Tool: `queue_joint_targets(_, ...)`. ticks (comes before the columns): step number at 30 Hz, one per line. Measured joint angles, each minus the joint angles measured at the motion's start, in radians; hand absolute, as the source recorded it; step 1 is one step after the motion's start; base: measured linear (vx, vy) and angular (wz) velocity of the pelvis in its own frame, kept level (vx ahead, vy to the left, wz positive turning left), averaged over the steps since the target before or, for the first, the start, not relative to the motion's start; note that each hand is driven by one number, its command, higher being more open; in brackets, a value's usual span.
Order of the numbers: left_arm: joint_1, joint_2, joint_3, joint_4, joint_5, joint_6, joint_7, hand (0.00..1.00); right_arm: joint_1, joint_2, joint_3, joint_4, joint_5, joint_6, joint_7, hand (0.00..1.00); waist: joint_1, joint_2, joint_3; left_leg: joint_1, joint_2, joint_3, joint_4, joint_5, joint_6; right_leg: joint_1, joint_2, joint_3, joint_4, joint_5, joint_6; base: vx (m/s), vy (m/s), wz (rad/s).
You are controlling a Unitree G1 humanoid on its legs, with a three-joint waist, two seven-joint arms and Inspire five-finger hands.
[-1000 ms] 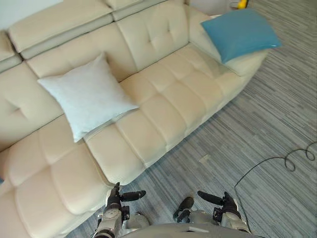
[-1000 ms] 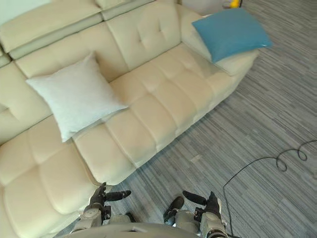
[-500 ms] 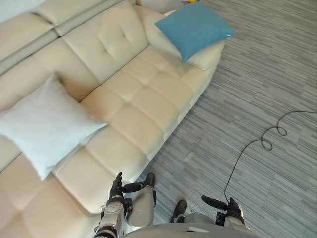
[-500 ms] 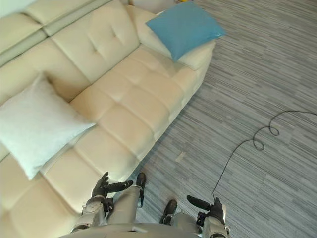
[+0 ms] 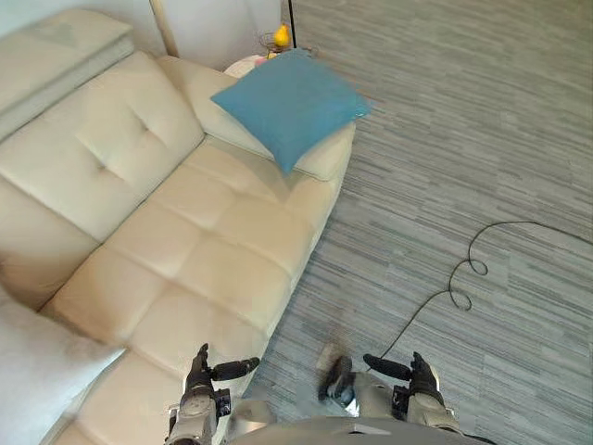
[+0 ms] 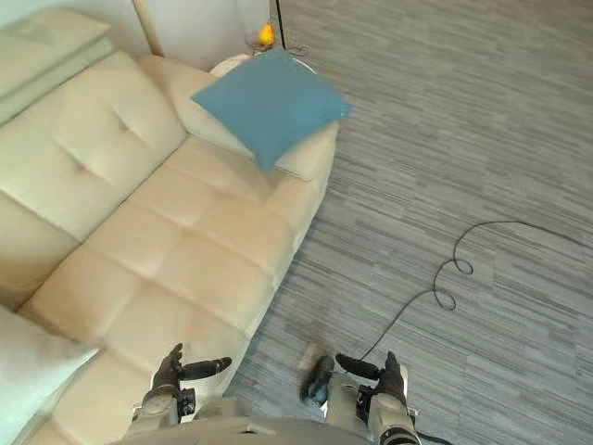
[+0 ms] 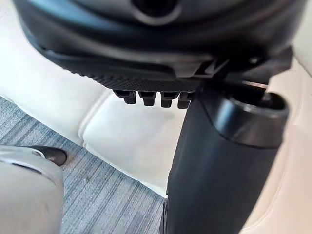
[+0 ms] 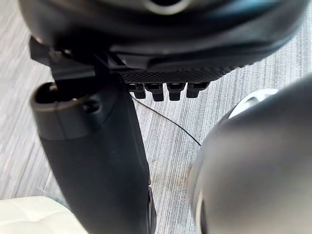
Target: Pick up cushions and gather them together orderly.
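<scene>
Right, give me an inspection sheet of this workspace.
surface: cream tufted sofa.
job's things: blue cushion on the far armrest; white cushion on the near seat, well apart from it.
clutter: small yellow thing beyond the armrest, too small to identify.
hands: left hand over the sofa's front edge, right hand over the floor; both open, holding nothing.
cables: a thin black looped cable on the floor at the right.
surroundings: grey striped floor.

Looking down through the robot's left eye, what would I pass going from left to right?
white cushion → left hand → blue cushion → right hand
</scene>
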Motion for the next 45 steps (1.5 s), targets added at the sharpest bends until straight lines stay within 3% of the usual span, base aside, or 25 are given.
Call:
queue_joint_targets(2,-0.005,-0.021,0.003,0.012,0.002,0.004,0.0,1.0,-0.012,-0.009,-0.001,0.007,-0.002,-0.006,0.0,1.0,-0.013,0.026,0.004,-0.01,0.04,-0.026,0.07,0.046,-0.016,0.038,0.044,-0.011,-0.009,-0.072,-0.005,0.49,-0.275,-0.11)
queue_joint_targets(5,-0.014,-0.028,0.007,0.001,0.001,0.003,-0.006,1.0,-0.008,-0.008,0.009,0.025,-0.001,-0.003,0.002,1.0,-0.017,0.03,0.013,-0.159,0.074,-0.099,0.434,0.167,0.001,0.152,0.098,-0.021,-0.104,-0.094,-0.015,0.49,-0.314,0.05)
queue_joint_targets(6,-0.015,-0.03,0.013,-0.021,0.0,-0.002,-0.012,1.0,-0.01,-0.001,0.012,0.024,0.001,-0.003,0.001,1.0,-0.013,0.029,0.034,-0.25,0.091,-0.108,0.659,0.134,0.013,0.23,0.124,-0.016,-0.155,-0.109,-0.021,0.37,-0.225,0.01)
queue_joint_targets(8,-0.022,-0.027,0.021,-0.051,0.0,-0.01,-0.019,1.0,-0.011,-0.001,0.012,0.027,0.002,-0.004,0.001,1.0,-0.007,0.014,0.053,-0.351,0.067,-0.102,0.773,0.069,0.015,0.306,0.134,-0.008,-0.194,-0.13,-0.023,0.35,-0.181,-0.14)
queue_joint_targets(11,-0.04,-0.026,0.021,-0.081,0.003,-0.022,-0.025,1.0,-0.029,-0.001,0.009,0.026,0.002,-0.004,-0.005,1.0,0.017,-0.003,0.07,-0.469,-0.024,-0.056,0.555,0.023,0.032,0.385,0.135,0.034,-0.258,-0.135,-0.007,0.34,-0.052,-0.41)
queue_joint_targets(12,-0.04,-0.027,0.021,-0.085,0.014,-0.024,-0.026,1.0,-0.037,-0.002,0.008,0.025,0.002,-0.004,-0.012,1.0,0.017,-0.003,0.073,-0.487,-0.069,-0.054,0.353,0.042,0.032,0.406,0.135,0.052,-0.285,-0.141,0.007,0.2,0.024,-0.37)
queue_joint_targets(13,-0.04,-0.028,0.021,-0.085,0.021,-0.025,-0.027,1.0,-0.037,-0.005,0.008,0.025,0.002,-0.004,-0.013,1.0,0.02,-0.003,0.072,-0.492,-0.089,-0.055,0.238,0.069,0.029,0.416,0.136,0.063,-0.295,-0.148,0.02,0.43,0.084,-0.57)
queue_joint_targets(14,-0.039,-0.028,0.021,-0.083,0.022,-0.02,-0.03,1.0,-0.032,-0.009,0.008,0.028,0.002,-0.003,-0.015,1.0,0.028,0.012,0.064,-0.49,-0.11,-0.064,0.091,0.176,0.054,0.437,0.146,0.091,-0.308,-0.164,0.048,0.32,0.082,-0.69)
queue_joint_targets(15,-0.031,-0.023,0.022,-0.08,0.025,-0.017,-0.028,1.0,-0.024,-0.006,0.009,0.029,0.002,0.001,-0.016,1.0,0.044,0.014,0.056,-0.479,-0.114,-0.074,0.094,0.244,0.071,0.45,0.148,0.118,-0.308,-0.177,0.065,0.64,0.127,-0.72)
queue_joint_targets(16,-0.029,-0.008,0.025,-0.069,0.036,-0.015,-0.029,1.0,-0.015,0.008,0.009,0.028,0.001,0.005,-0.016,1.0,0.049,-0.01,0.048,-0.477,-0.131,-0.068,0.133,0.234,0.09,0.471,0.126,0.138,-0.3,-0.205,0.097,0.52,0.071,-0.51)
queue_joint_targets(18,-0.029,0.003,0.023,-0.044,0.041,-0.011,-0.029,1.0,0.002,0.012,0.005,0.028,-0.004,0.009,-0.015,1.0,0.049,-0.023,0.042,-0.446,-0.142,-0.043,0.192,0.15,0.108,0.435,0.064,0.16,-0.109,-0.256,0.18,0.57,0.092,-0.29)
queue_joint_targets(20,-0.018,0.016,0.014,-0.021,0.041,-0.001,-0.028,1.0,0.012,0.015,0.007,0.028,-0.007,0.01,-0.013,1.0,0.043,-0.023,0.043,-0.362,-0.15,-0.037,0.208,0.084,0.125,0.328,-0.018,0.168,0.278,-0.258,0.218,0.56,0.092,-0.13)
queue_joint_targets(21,-0.011,0.03,-0.013,-0.01,0.041,0.004,-0.027,1.0,0.013,0.011,0.006,0.025,-0.012,0.013,-0.007,1.0,0.031,-0.026,0.043,-0.3,-0.16,-0.039,0.211,0.052,0.132,0.271,-0.076,0.16,0.474,-0.26,0.213,0.4,0.026,0.1)
queue_joint_targets(24,0.0,0.036,-0.046,-0.006,0.039,0.006,-0.025,1.0,0.005,0.005,0.009,0.026,-0.02,0.013,-0.006,1.0,0.024,-0.008,0.043,-0.172,-0.143,-0.05,0.161,0.037,0.131,0.227,-0.131,0.07,0.493,-0.288,0.165,0.49,-0.049,0.19)
queue_joint_targets(28,0.003,0.021,-0.054,-0.007,0.038,0.006,-0.019,1.0,-0.038,0.005,0.027,0.024,-0.02,0.004,0.006,1.0,0.02,0.016,0.038,-0.062,-0.054,-0.052,0.07,0.012,0.078,0.07,-0.089,0.092,0.159,-0.237,0.19,0.4,-0.163,0.01)
queue_joint_targets(29,0.008,0.025,-0.055,-0.006,0.038,0.006,-0.017,1.0,-0.039,0.005,0.031,0.022,-0.022,0.004,0.008,1.0,0.017,0.007,0.034,-0.039,-0.041,-0.056,0.06,-0.002,0.053,0.051,-0.067,0.13,0.049,-0.148,0.182,0.33,-0.218,0.03)
queue_joint_targets(30,0.008,0.025,-0.055,-0.006,0.038,0.006,-0.017,1.0,-0.039,0.005,0.031,0.022,-0.022,0.004,0.008,1.0,0.017,0.007,0.034,-0.038,-0.041,-0.056,0.06,-0.002,0.053,0.051,-0.066,0.131,0.047,-0.14,0.181,0.38,-0.258,0.13)
queue_joint_targets(31,0.011,0.032,-0.056,-0.005,0.038,0.006,-0.017,1.0,-0.033,0.004,0.031,0.024,-0.03,0.006,0.008,1.0,0.01,0.0,0.029,-0.023,-0.034,-0.067,0.059,-0.012,0.035,0.06,-0.045,0.156,0.022,-0.03,0.159,0.46,-0.323,0.04)
queue_joint_targets(32,0.018,0.018,-0.055,0.011,0.04,0.007,-0.018,1.0,-0.033,-0.017,0.03,0.03,-0.039,0.006,0.008,1.0,0.013,0.033,0.018,-0.013,0.007,-0.085,0.064,-0.007,0.003,0.072,-0.005,0.152,0.04,-0.063,0.114,0.45,-0.333,0.03)
queue_joint_targets(34,0.016,0.015,-0.054,0.013,0.041,0.006,-0.02,1.0,-0.033,-0.037,0.03,0.037,-0.039,0.006,0.005,1.0,0.004,0.049,0.017,-0.077,0.034,-0.124,0.201,0.013,-0.017,0.09,0.018,0.127,0.038,-0.108,0.096,0.44,-0.405,0.15)
queue_joint_targets(36,0.006,0.015,-0.048,0.013,0.04,0.006,-0.022,1.0,-0.02,-0.047,0.048,0.052,-0.036,0.007,0.006,1.0,0.006,0.058,0.028,-0.212,0.064,-0.156,0.485,0.088,0.023,0.176,0.047,0.09,-0.035,-0.114,0.082,0.37,-0.344,0.37)
queue_joint_targets(38,0.013,0.015,-0.034,0.01,0.037,0.003,-0.023,1.0,-0.004,-0.047,0.045,0.064,-0.037,0.013,0.003,1.0,0.014,0.043,0.043,-0.289,0.086,-0.084,0.637,0.056,0.023,0.324,0.073,0.058,-0.149,-0.11,0.076,0.29,-0.237,0.37)
queue_joint_targets(43,0.015,0.014,-0.037,-0.029,0.037,-0.014,-0.027,1.0,-0.008,-0.059,0.023,0.056,-0.037,0.007,-0.004,1.0,0.015,0.044,0.041,-0.389,0.052,0.124,0.321,0.069,0.034,0.414,0.072,-0.038,-0.258,-0.106,0.086,0.23,-0.074,0.41)
queue_joint_targets(44,0.013,0.014,-0.037,-0.027,0.037,-0.014,-0.027,1.0,-0.006,-0.058,0.014,0.056,-0.036,0.007,-0.004,1.0,0.013,0.045,0.04,-0.389,0.052,0.178,0.256,0.111,0.051,0.423,0.072,-0.061,-0.268,-0.106,0.091,0.3,0.051,0.76)
queue_joint_targets(45,0.011,0.012,-0.04,-0.022,0.037,-0.013,-0.027,1.0,0.008,-0.057,-0.002,0.055,-0.036,0.008,-0.008,1.0,0.012,0.054,0.035,-0.387,0.053,0.291,0.159,0.249,0.1,0.44,0.077,-0.105,-0.272,-0.117,0.121,0.21,0.066,0.77)
